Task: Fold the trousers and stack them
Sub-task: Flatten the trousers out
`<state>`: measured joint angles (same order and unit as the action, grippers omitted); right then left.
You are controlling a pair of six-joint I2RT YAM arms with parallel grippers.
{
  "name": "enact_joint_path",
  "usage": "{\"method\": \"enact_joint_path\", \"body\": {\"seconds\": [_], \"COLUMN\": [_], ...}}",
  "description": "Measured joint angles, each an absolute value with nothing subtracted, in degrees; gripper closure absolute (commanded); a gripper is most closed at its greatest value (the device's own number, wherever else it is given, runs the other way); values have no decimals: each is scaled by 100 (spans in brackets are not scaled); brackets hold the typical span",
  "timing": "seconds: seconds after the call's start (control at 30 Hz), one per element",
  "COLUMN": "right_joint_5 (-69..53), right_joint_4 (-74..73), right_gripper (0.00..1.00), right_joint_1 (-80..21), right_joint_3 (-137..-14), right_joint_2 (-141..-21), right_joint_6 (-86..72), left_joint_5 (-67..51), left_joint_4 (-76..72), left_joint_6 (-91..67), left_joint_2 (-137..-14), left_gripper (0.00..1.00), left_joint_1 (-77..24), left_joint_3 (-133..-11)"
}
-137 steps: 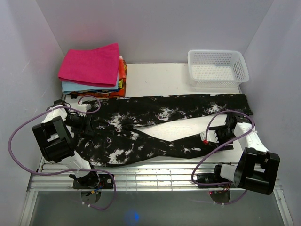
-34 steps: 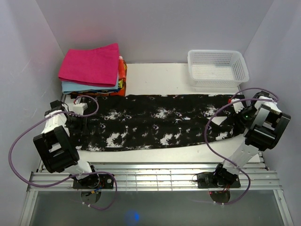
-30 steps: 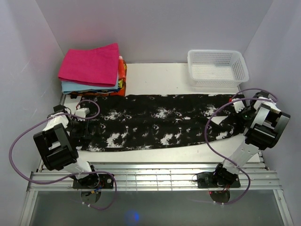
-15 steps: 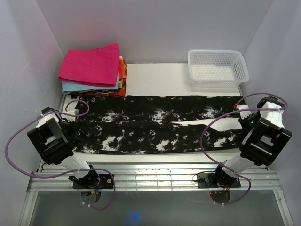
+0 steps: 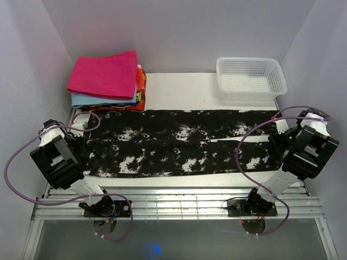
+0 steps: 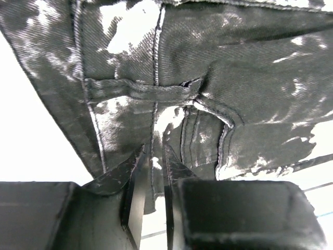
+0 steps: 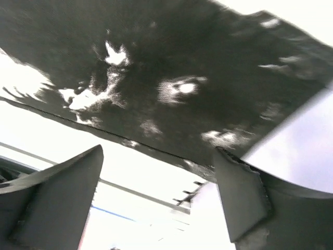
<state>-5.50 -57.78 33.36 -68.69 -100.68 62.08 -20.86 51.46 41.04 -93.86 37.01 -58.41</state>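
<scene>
- The white table (image 5: 179, 89) fills a pale-walled booth, and my two arms are bolted at its 6 o'clock edge.
- The trousers (image 5: 179, 143) lie flat across the near half of it. Their long axis runs from 9 to 3 o'clock, with the waist at 9, the hems at 3 and the two legs side by side.
- My left gripper (image 5: 82, 129) sits at the 9 o'clock end. In its wrist view the fingers (image 6: 136, 174) are pinched almost together on the waistband edge, but I am not holding cloth there.
- My right gripper (image 5: 277, 132) is at the 3 o'clock end by the hems. Its fingers (image 7: 62, 182) are spread wide and hold nothing, and the cloth lies just beyond the tips.
- I judge the next fold goes end to end along that axis, hems carried toward 9 o'clock. The right gripper is nearer the hems and must grip them first.
- Farther back, the folded stack (image 5: 105, 81) sits at 11 o'clock, nearer my left arm, and the basket (image 5: 250, 78) at 1 o'clock.
</scene>
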Motion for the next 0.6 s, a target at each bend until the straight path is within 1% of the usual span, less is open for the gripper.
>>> {"method": "enact_joint_path", "body": {"seconds": [0.07, 0.1, 0.23, 0.4, 0.5, 0.53, 0.6], "right_joint_5": [-738, -825, -1039, -1098, -1125, -1160, -1313], "right_joint_4": [-5822, -5815, -5802, -5675, -5616, -5614, -5614], "right_gripper": [20, 25, 31, 37, 40, 42, 44], "right_joint_1": [3339, 3336, 3323, 3286, 3286, 3280, 3247], "right_joint_3": [-7043, -7105, -7076, -6676, -6460, -6434, -6447], "right_joint_2": [-9918, -9843, -9719, -9791, -9856, -9863, -9863], "right_joint_6": [6178, 6165, 6132, 6117, 6121, 6121, 6108], "left_joint_5": [-2086, -2086, -2058, -1997, -2121, -2235, -2510], "left_joint_4": [5253, 5284, 5328, 5424, 5680, 5776, 6007], "left_joint_6": [4117, 4121, 4235, 4475, 4633, 4672, 4711], "left_joint_2": [-9384, -9376, -9321, -9360, -9411, -9411, -9408], "left_gripper": [71, 70, 71, 70, 59, 52, 48], "left_joint_1": [3701, 3704, 3780, 4187, 4386, 4416, 4410], "left_joint_3": [-5968, -6042, -6213, -6243, -6412, -6523, -6849]}}
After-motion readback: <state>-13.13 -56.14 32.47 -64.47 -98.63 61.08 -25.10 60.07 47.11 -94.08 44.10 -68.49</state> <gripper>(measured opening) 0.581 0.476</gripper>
